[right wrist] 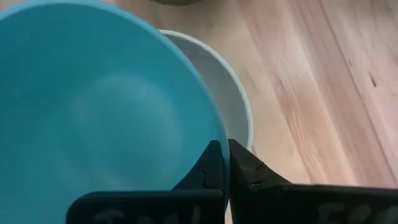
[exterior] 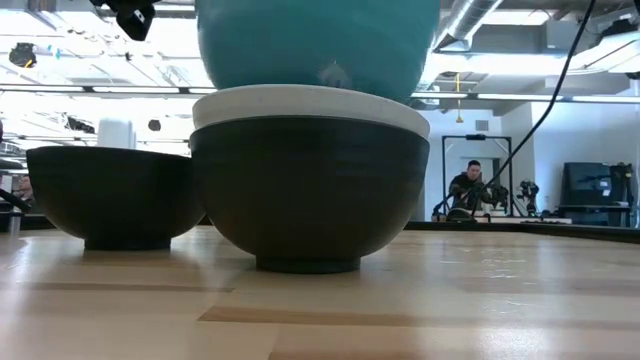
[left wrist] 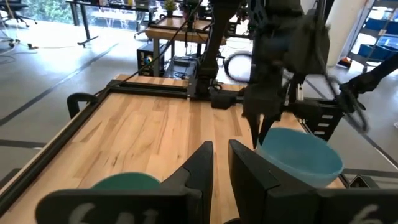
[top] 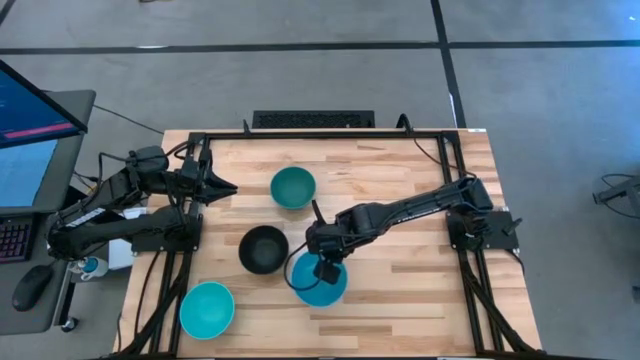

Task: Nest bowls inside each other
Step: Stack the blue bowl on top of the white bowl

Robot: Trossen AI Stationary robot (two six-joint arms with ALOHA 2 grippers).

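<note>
While the left gripper [top: 228, 187] waits at the far left of the table [top: 420, 300] with its fingers [left wrist: 202, 165] slightly parted and nothing between them, the right gripper [top: 326, 270] is at work near the table's middle. Its fingers [right wrist: 214, 168] are clenched on the rim of a cyan bowl [top: 322, 282], pinching the wall between them. That bowl hangs tilted over a stack of two: a white bowl [exterior: 310, 104] seated inside a black bowl [exterior: 308, 190], with only the white rim showing above the dark one. From the low view the cyan bowl's underside sits just above the white rim; whether it touches cannot be told.

A second black bowl [top: 263, 249] stands just left of the stack, apart from it. A dark teal bowl [top: 293, 187] stands farther back, and another cyan bowl [top: 207, 309] sits alone near the front left corner. A person [exterior: 470, 185] sits in the room beyond.
</note>
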